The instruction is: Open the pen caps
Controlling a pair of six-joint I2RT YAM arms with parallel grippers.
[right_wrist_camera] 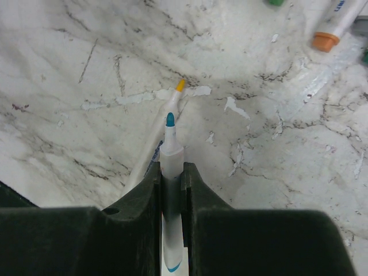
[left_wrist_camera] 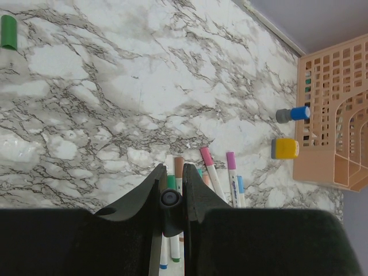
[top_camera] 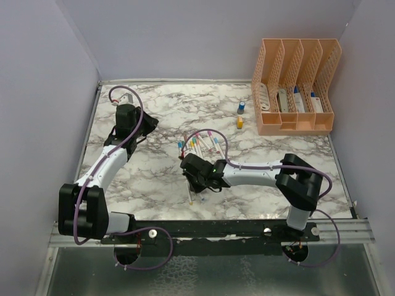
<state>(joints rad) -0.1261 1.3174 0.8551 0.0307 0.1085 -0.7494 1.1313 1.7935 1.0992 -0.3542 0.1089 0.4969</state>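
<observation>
Right tool (right_wrist_camera: 171, 171) clenches an uncapped teal-tipped pen (right_wrist_camera: 171, 150) close beside the pen pile (top_camera: 200, 145); left tool (left_wrist_camera: 171, 185), left of it, pinches a small dark cap (left_wrist_camera: 168, 199).

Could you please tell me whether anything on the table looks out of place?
Yes: one green pen cap lies alone, far from the pens, and an uncapped yellow-tipped pen lies stray beside the right gripper.
</observation>
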